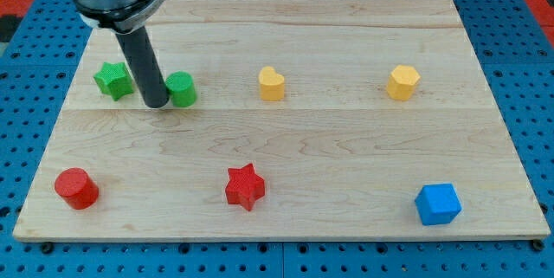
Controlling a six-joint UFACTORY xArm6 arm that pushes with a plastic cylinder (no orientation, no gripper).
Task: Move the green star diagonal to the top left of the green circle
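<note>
Planted between the two green blocks, my tip grasps nothing, touching the green circle at its nine o'clock, while the green star sits just beyond, roughly level, so it probably needs nudging toward twelve.

green star sits flat near the tabletop's top left, green circle close on its right, slightly lower.

A grey metallic cylindrical housing, ringed by a dark flange, narrows into a straight, smooth black rod ending in my tip.
</note>
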